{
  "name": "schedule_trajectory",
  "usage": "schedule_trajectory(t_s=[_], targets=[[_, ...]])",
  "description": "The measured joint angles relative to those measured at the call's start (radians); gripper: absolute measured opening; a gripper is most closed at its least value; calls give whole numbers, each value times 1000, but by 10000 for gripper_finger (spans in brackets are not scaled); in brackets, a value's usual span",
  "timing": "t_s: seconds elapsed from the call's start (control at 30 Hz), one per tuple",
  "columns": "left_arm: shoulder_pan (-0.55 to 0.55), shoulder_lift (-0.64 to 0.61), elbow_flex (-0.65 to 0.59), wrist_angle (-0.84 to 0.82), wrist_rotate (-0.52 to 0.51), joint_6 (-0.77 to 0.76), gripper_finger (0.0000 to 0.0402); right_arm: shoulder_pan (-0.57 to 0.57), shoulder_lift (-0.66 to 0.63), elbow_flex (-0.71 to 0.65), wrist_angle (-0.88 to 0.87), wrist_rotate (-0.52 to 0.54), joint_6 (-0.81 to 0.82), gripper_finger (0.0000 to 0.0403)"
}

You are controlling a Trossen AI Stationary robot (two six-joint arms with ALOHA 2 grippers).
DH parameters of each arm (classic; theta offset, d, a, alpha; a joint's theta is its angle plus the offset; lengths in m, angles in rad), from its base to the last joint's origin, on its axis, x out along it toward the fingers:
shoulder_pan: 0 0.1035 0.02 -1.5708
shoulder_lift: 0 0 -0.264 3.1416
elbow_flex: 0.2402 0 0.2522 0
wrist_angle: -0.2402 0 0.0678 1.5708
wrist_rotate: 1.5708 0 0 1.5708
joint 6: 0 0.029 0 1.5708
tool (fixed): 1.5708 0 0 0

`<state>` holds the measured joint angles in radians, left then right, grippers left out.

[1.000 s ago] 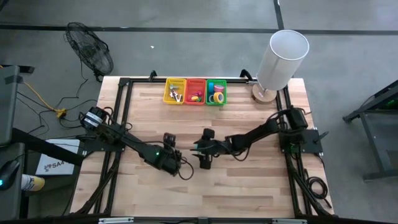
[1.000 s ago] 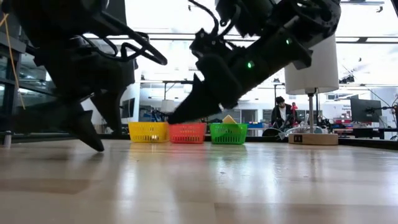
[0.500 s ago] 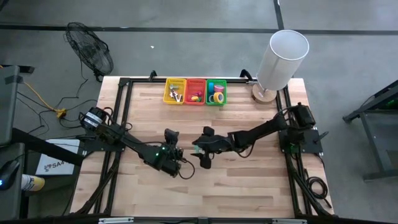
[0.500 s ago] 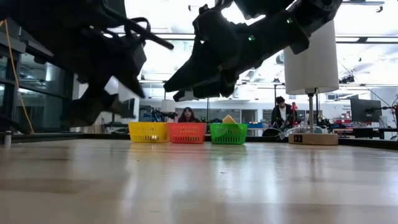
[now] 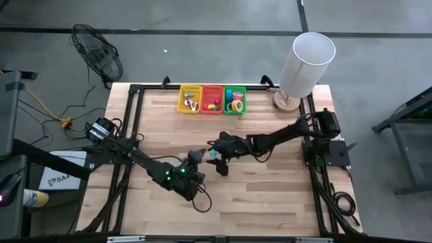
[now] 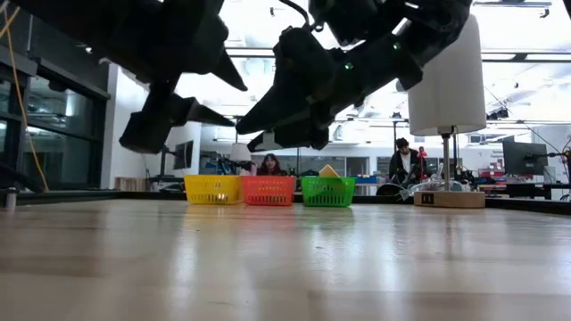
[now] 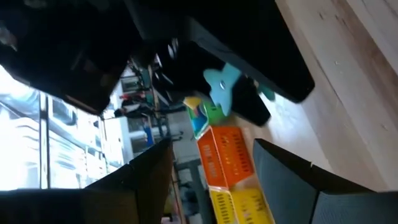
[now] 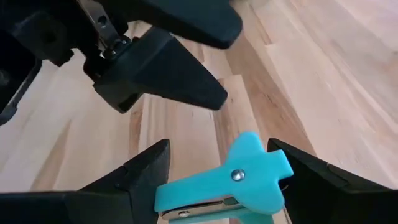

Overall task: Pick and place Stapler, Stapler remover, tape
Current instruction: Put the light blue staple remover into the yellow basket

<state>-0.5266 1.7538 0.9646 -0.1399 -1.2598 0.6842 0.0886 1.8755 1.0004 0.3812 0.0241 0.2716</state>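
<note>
Left claw: raised above the light wooden plank worktop near its middle, fingers parted, holding nothing. Just beside it, the right claw grips the turquoise plastic staple remover between its fingers, clear of the worktop; the remover's long axis lies across the fingers, broad head toward one finger. At the far edge stand yellow, red and green mesh baskets; the green holds tape rolls.
</note>
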Motion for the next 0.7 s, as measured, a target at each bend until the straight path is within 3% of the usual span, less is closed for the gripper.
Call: schedule_trajectory(t_s=[0.33,0.7], targets=[[3,-1,0,95,68,205,218,-39,0,0,35,-146,-53,252],[6,-1,0,101,83,262,218,-78,-13,0,63,-297,-83,252]])
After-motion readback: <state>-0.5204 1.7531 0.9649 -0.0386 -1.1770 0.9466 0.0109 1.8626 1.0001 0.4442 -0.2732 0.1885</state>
